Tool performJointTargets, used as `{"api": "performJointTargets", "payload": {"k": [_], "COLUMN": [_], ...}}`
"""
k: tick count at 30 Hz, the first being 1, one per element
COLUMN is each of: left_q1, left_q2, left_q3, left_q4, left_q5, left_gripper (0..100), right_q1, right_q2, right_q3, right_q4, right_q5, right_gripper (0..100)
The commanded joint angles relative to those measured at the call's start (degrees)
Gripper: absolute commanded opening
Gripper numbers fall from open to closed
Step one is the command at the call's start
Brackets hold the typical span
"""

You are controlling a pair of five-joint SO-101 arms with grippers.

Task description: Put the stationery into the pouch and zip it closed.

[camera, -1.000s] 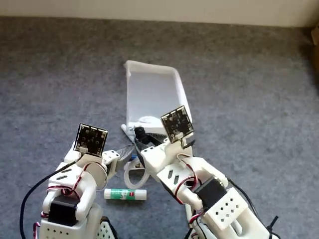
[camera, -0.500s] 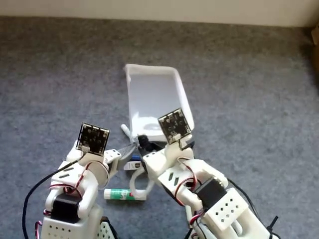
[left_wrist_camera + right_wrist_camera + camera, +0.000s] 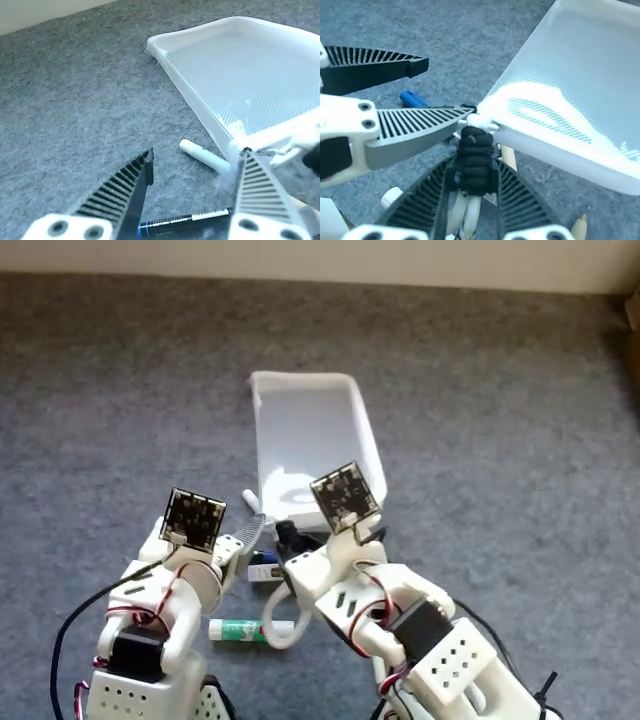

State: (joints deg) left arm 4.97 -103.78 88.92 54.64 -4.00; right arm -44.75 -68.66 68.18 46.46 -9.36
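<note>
The white mesh pouch (image 3: 310, 435) lies flat on the grey carpet, its zipper end nearest the arms. My right gripper (image 3: 474, 167) is shut on the black zipper pull (image 3: 472, 147) at the pouch's (image 3: 580, 95) near corner; from above it (image 3: 291, 540) sits at that corner. My left gripper (image 3: 197, 154) hangs open just beside the same corner (image 3: 252, 530), over a white pen (image 3: 202, 155) and a dark blue pen (image 3: 185, 222). A green-and-white glue stick (image 3: 238, 630) lies between the arm bases. Pencil ends (image 3: 508, 158) poke out under the pouch edge.
Grey carpet (image 3: 500, 390) spreads on every side of the pouch, with a pale wall edge (image 3: 320, 260) at the far end. The left gripper's ribbed fingers (image 3: 420, 125) cross close in front of the right gripper.
The right arm has drawn slightly back with the zipper pull. The left gripper has kept about the same pose, only narrowing its opening a little.
</note>
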Motion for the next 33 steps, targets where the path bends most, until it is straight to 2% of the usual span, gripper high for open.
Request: {"api": "performJointTargets", "payload": {"k": [1,5,9,29,33], "left_q1": [1.01,1.01,1.01,0.84,0.57], "left_q2": [-0.84,-0.84,-0.75,-0.75,-0.66], "left_q3": [-1.45,-6.29,-8.57,-6.55,-3.82], "left_q4": [-0.88,3.25,7.47,8.7,4.92], "left_q5": [-0.44,1.76,4.22,4.57,4.48], "left_gripper": [26,26,32,33,33], "right_q1": [-1.63,-1.45,-1.45,-1.63,-2.59], "right_q2": [-1.89,-1.8,-1.8,-1.8,-1.8], "right_q3": [-3.82,-3.74,-3.82,-7.08,-8.04], "right_q4": [0.13,-0.04,-1.54,-2.33,0.04], "right_q5": [0.53,0.53,0.53,0.35,0.18], "right_gripper": [0.4,0.4,0.4,0.4,0.4]}}
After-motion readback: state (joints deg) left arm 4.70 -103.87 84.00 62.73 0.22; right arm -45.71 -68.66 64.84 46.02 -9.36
